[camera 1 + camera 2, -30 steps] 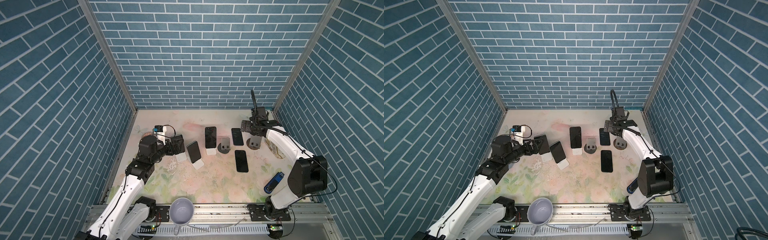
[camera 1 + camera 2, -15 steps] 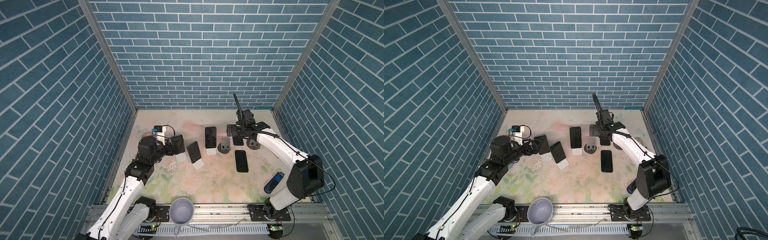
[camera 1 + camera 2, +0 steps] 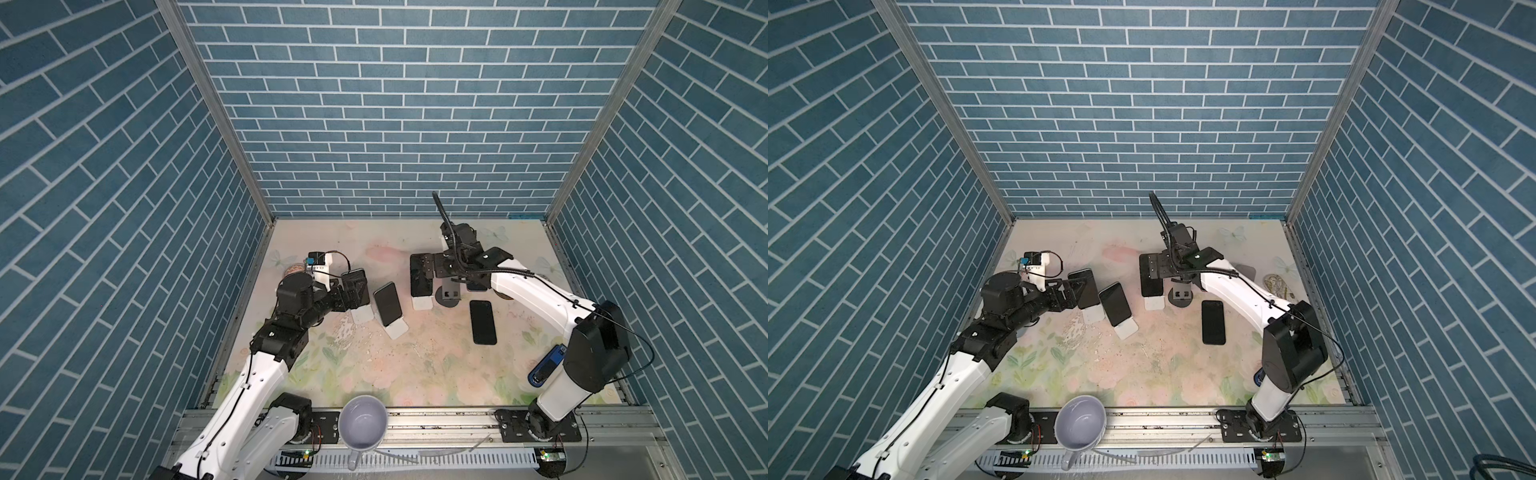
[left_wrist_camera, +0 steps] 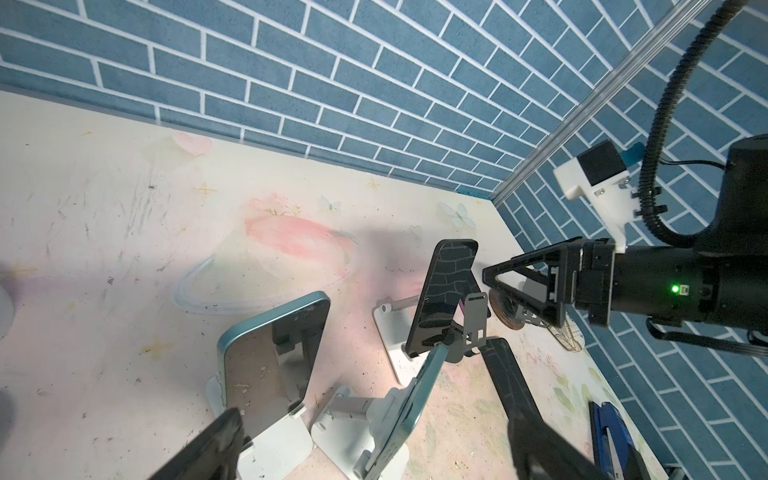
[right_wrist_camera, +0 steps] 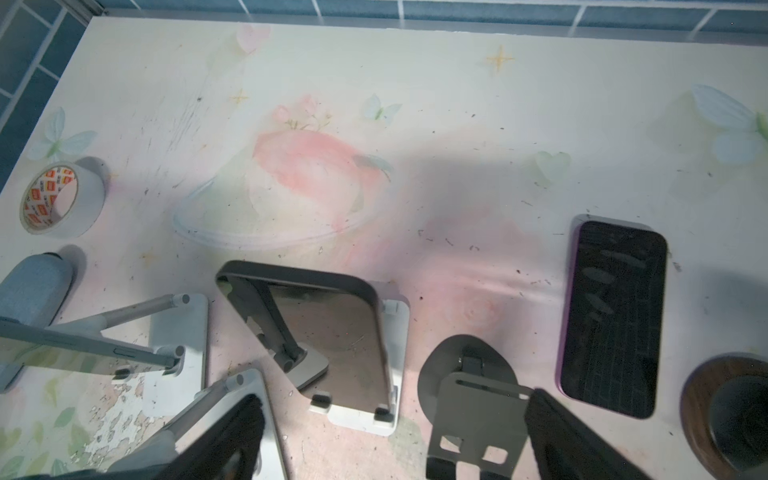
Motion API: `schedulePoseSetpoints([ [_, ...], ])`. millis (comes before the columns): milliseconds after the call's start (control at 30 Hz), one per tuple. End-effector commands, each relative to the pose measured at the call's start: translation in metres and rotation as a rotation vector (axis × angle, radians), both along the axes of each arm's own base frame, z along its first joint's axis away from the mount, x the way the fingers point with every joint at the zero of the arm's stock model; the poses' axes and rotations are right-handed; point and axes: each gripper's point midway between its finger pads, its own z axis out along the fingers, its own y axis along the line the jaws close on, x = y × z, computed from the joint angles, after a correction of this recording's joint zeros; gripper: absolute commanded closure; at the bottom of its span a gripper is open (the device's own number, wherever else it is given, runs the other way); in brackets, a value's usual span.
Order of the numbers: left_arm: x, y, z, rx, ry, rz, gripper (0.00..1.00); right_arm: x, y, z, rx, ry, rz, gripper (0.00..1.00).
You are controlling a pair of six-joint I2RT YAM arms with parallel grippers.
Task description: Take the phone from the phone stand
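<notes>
1. Three phones lean on white stands (image 3: 423, 304) on the table (image 3: 415, 365), none lifted off yet: left phone (image 3: 1089, 286), middle phone (image 3: 387, 303), right phone (image 3: 420, 286). Each rests on a short edge, its long axis running up and tipped back toward the rear wall (image 3: 395, 124). A fourth, the flat phone (image 3: 483, 322), lies off any stand, near the empty stand (image 3: 451, 295).
2. Nearest the right phone is the right arm (image 3: 528, 291). Nearest the left phone is the left arm (image 3: 266, 374), with the middle phone just past it. The task does not say which phone is meant, so either arm could act.
3. Wide open and empty, the right gripper (image 5: 395, 399) hangs over the right phone's top end. In the right wrist view the phone lies ahead and below, inside the gap but close to one finger (image 5: 224, 449). The empty stand shares that gap. I cannot tell whether anything grazes the phone's rim.
4. Equally wide and empty, the left gripper (image 4: 374, 417) points at the left phone, which lies ahead, near one finger (image 4: 216, 449) and apart from it.
5. Judgement: a gripper must centre its gap across a phone's narrow width, close on the side edges, then draw up along the long axis, clear of the lip (image 5: 380, 412).
</notes>
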Motion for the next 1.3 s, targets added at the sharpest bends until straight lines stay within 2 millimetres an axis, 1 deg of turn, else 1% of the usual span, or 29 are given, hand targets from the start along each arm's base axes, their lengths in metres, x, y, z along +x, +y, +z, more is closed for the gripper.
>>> schedulePoseSetpoints([
  [0,-0.001,-0.001,-0.004,0.016,-0.002,-0.010,0.00,0.009,0.019,0.017,0.037,-0.055,-0.012,0.01],
  [200,-0.001,0.000,-0.005,0.025,-0.008,-0.012,0.00,0.011,0.037,0.010,0.013,-0.057,0.001,0.01],
  [467,-0.003,0.001,-0.004,0.031,-0.031,-0.013,0.00,0.021,0.034,-0.004,-0.047,-0.057,-0.059,0.01],
  [667,-0.003,-0.001,-0.003,0.021,-0.035,-0.018,0.00,0.023,0.046,-0.014,-0.025,-0.035,-0.041,0.01],
  [767,-0.003,-0.001,-0.005,0.021,-0.029,-0.021,0.00,0.025,0.049,-0.017,-0.017,-0.030,-0.046,0.01],
  [1033,-0.004,-0.002,-0.004,0.016,-0.031,-0.023,0.00,0.028,0.046,-0.031,-0.023,-0.004,-0.116,0.02],
  [1100,-0.003,-0.002,-0.004,0.016,-0.031,-0.022,0.00,0.029,0.046,-0.033,-0.020,-0.002,-0.128,0.04],
  [1267,-0.004,-0.002,-0.004,0.015,-0.031,-0.023,0.00,0.028,0.050,-0.037,-0.016,0.007,-0.131,0.14],
])
